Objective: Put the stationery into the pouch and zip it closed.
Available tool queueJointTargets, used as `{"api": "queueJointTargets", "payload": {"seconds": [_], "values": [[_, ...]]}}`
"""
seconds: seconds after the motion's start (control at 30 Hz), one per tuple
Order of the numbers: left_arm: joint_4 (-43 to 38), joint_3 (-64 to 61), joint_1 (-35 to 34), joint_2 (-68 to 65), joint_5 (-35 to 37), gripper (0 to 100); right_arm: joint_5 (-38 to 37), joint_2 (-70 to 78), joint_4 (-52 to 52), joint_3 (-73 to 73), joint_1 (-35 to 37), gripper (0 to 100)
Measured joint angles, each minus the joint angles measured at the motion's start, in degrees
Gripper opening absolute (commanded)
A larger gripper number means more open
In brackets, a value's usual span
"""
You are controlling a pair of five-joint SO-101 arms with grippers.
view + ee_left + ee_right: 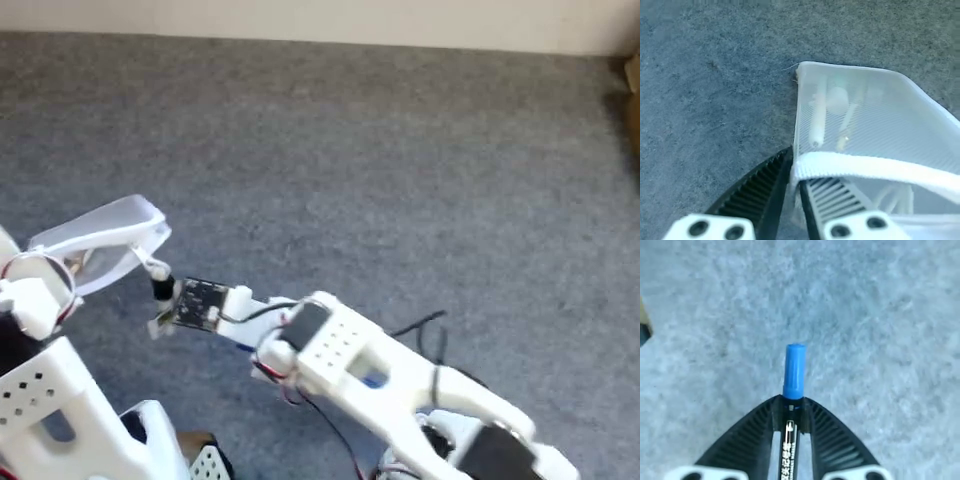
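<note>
Right now my right pincer is pinching the blue-capped marker, its fingers pressed onto the barrel. The marker's long axis runs straight along the pincer. The cap sticks out ahead of the fingertips and points at the grey worktop.

My left pincer is pressed together on the rim of the pouch, near one corner, and seems to hold it lifted. Through the mesh I see some pale pens lying inside.

In the high view the pouch hangs just beyond the front end of the right arm, ahead of the pincer and a little to one side. I judge that its mouth is not in line with the cap. So the coming move turns on this: the right arm must first aim the cap at the mouth, then push the marker in along its own axis, while the left pincer holds the rim.
</note>
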State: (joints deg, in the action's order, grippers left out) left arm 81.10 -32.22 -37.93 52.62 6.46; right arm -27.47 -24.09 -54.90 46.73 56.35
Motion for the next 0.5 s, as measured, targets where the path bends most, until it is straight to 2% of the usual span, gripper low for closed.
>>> {"api": "queueJointTargets", "payload": {"seconds": [0.23,0.5], "values": [[0.0,2.11,9.41,-0.88,-0.97,1,0.0,-20.4,3.25,6.24,-6.51,0.3],[3.43,7.56,18.81,-0.88,-1.23,1,0.0,-42.2,9.05,13.71,-8.35,0.3]]}}
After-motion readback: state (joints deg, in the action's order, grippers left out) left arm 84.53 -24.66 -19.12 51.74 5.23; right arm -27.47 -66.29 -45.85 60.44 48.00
